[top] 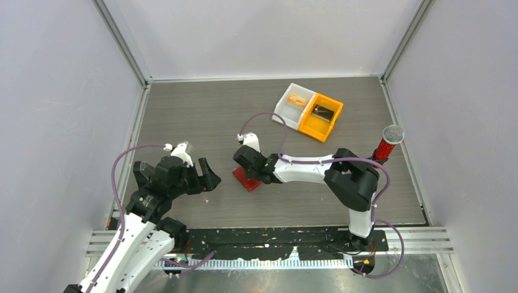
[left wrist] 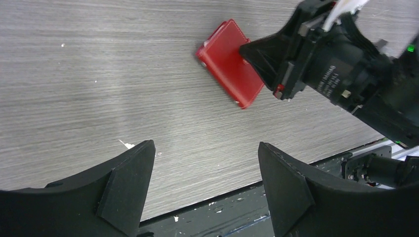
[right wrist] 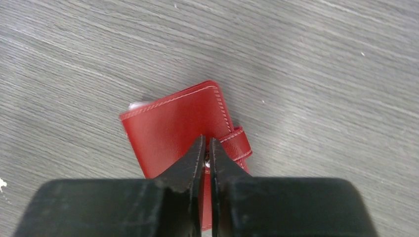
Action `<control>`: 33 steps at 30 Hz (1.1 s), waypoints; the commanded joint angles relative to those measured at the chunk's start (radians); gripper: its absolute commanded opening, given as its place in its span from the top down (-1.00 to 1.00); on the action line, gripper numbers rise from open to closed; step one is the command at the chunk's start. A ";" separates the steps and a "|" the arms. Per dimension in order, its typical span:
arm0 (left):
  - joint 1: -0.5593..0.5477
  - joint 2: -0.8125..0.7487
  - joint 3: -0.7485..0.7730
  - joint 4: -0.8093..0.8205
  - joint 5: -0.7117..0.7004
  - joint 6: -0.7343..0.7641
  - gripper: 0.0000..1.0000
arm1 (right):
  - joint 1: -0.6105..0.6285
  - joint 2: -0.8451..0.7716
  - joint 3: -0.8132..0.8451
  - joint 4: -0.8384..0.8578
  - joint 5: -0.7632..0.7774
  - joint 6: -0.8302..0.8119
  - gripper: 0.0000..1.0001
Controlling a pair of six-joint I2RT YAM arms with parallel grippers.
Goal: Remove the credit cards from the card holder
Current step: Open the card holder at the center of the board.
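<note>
Left gripper (left wrist: 205, 170): jaws apart, empty, hovering near the table.
Card holder (right wrist: 173, 123): folded shut, lying mid-table.
Right gripper (right wrist: 206, 148): jaws nearly together, apparently pinching its strap.
Progress: no credit cards seen out; opening and removal remain.

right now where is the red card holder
In the top view the closed card holder lies on the table slightly left of centre, directly under the tips of the right gripper, with the open left gripper to its left.
</note>
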 commanded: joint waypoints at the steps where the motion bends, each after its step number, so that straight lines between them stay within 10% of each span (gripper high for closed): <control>1: 0.001 0.007 -0.009 0.025 0.012 -0.062 -0.58 | -0.004 -0.100 -0.095 0.043 0.010 -0.025 0.88; 33: -0.007 0.631 -0.050 0.733 0.453 -0.115 -0.53 | -0.155 -0.467 -0.296 0.236 -0.313 0.187 0.89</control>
